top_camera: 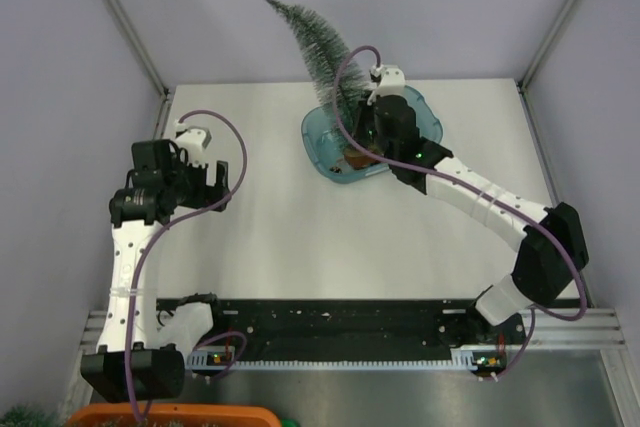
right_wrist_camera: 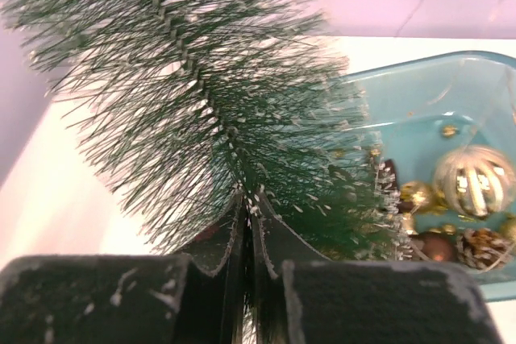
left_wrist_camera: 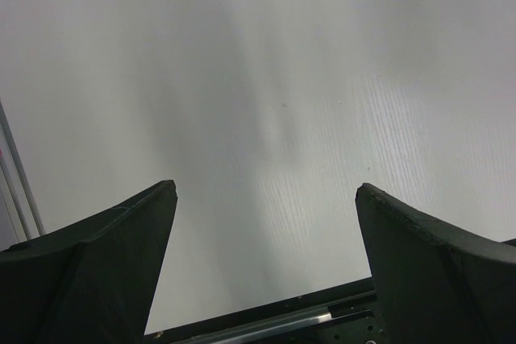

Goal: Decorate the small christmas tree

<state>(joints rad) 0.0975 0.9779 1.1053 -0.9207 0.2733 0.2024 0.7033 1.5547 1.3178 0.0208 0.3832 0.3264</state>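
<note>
The right jaws are clamped low on the tree point(right_wrist_camera: 201, 78), which leans steeply, its base over the tray point(top_camera: 425, 112). Judged best: lift slowly, right it, then stand it on bare surface point(top_camera: 260, 247). The left jaws gape, holding nothing.

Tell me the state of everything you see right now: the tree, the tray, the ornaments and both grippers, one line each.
Tree: tilted, tip toward the far left, foot at the tray, no ornaments on it in view.
Tray: on the table, holding ornaments.
Ornaments: loose in the tray, none hung.
Right gripper: shut on the tree's lower bristles.
Left gripper: open, empty, over the table.
</note>
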